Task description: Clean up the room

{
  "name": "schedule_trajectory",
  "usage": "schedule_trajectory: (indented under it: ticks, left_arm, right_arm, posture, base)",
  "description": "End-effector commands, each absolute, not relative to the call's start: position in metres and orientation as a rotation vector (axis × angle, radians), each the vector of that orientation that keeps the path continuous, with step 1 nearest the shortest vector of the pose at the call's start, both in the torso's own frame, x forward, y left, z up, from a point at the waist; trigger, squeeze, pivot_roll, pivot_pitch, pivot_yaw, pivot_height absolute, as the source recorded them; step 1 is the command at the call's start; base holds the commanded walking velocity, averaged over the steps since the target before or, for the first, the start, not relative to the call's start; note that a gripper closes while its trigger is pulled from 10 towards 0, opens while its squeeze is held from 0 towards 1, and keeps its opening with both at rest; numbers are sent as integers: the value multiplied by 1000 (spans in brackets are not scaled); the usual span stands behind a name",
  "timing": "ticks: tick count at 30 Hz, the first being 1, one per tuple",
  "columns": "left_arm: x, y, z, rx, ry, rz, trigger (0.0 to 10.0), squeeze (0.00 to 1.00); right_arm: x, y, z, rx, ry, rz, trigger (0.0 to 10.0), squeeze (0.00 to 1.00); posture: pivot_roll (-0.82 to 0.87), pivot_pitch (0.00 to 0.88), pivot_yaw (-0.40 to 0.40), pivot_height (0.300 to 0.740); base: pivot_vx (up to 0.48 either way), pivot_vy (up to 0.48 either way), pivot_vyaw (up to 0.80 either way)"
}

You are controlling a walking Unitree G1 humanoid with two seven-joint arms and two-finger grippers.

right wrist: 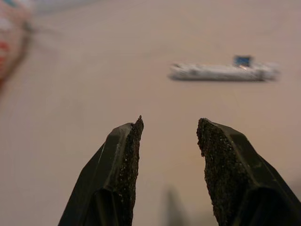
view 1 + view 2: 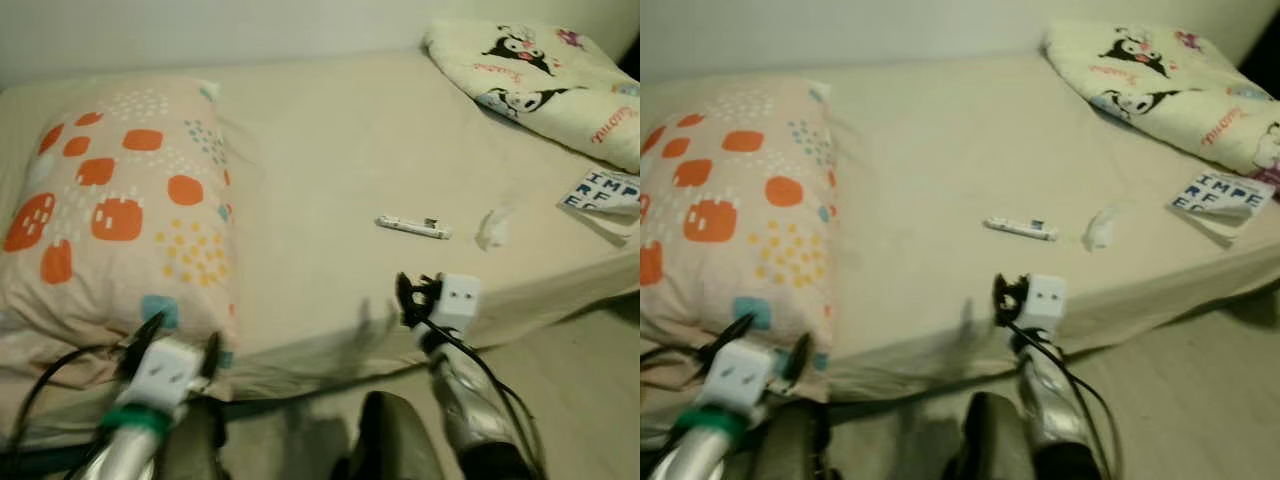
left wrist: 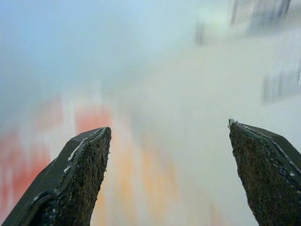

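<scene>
1. On my left, the left pincer [image 2: 170, 345] hovers at the near edge of the bed [image 2: 330, 150], right against the patterned pillow [image 2: 120, 210]. Its fingers [image 3: 75, 179] stand wide apart, holding nothing. My worry: any forward drift snags the pillow and drags it off the mattress.
2. Centre-right, the right pincer [image 2: 418, 298] is raised over the bed's near edge, fingers [image 1: 124, 169] partly open, empty, aimed toward the small white tube-like item [image 2: 412, 226] lying flat on the sheet, well ahead of the tips.
3. That item is low and slim; I judge a shallow approach could push it away or pinch sheet instead.
4. Just beside it lies a crumpled white scrap [image 2: 492, 228], which could get knocked aside.
5. Far right, the printed paper [image 2: 603, 192] sits near the bed's edge below the cartoon blanket [image 2: 540, 70]; a nudge may tip it onto the floor.
</scene>
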State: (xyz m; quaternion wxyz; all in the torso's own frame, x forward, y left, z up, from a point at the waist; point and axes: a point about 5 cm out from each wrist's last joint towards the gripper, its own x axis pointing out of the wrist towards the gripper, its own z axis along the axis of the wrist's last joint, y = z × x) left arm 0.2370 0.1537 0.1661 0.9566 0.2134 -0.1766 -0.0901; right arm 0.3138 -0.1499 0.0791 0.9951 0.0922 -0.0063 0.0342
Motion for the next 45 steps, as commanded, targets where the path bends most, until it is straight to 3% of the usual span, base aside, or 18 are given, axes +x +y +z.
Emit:
schedule_trajectory:
  ticks: [1,7,13,26,45]
  left_arm:
    - [239,151,173,459,-379,-190,10000,0]
    - [271,172,174,356,-317,-7,10000,0]
    - [289,174,157,256,-188,-7,10000,0]
    - [287,159,140,243,-115,-52,10000,0]
    - [284,163,124,239,-29,2,10000,0]
  right_arm:
    - [313,-147,83,191,-29,80,10000,0]
    - [318,-139,98,216,-81,96,10000,0]
    - [320,-137,99,215,-92,70,10000,0]
    - [322,-138,103,213,-95,66,10000,0]
    - [322,-138,102,203,-86,67,10000,0]
  posture:
    - [136,69,-43,581]
    - [129,62,-39,581]
    - [126,44,-39,596]
    - [122,46,-34,646]
    - [124,55,-36,726]
  base:
    - [0,0,0]
    - [0,0,0]
    - [0,0,0]
    - [0,0,0]
    - [0,0,0]
